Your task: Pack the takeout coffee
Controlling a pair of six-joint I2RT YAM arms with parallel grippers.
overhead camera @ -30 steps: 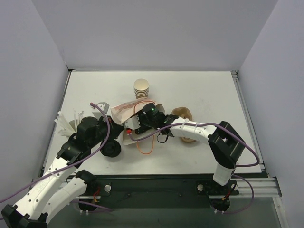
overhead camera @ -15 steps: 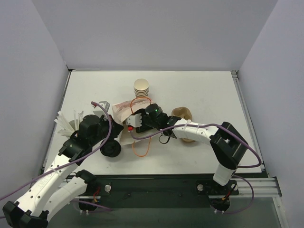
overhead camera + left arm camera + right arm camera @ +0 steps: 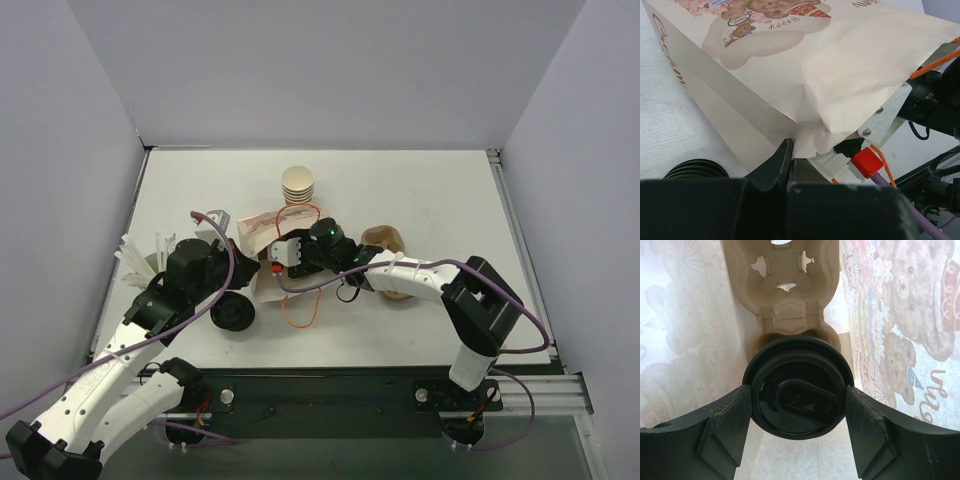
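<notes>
Top view, bench: a white bench (image 3: 430,190) carries a stack of nested tan paper cups (image 3: 297,183), a stack of round black lids (image 3: 232,315) and a cream printed paper bag (image 3: 262,230) standing upright.
Top view, arms: both reach to the bag. The coffee itself is hidden from here.
Left wrist view, left gripper (image 3: 790,150): closed, pinching the paper lip at the bag's mouth.
Right wrist view, right gripper (image 3: 797,412): inside the bag, its fingers (image 3: 725,425) closed against either side of the takeout coffee cup (image 3: 790,390), a paper cup of which only the round black plastic lid shows.
Right wrist view, position: the cup sits at the near end of a brown moulded-pulp carrier (image 3: 785,285). I cannot tell whether it is seated in a pocket.
Handling: probably light, with a thin wall that crushes easily and a lid that can pop off.
Hold: best taken gently on the wall just under the lid rim, where the rolled edge stiffens it.
</notes>
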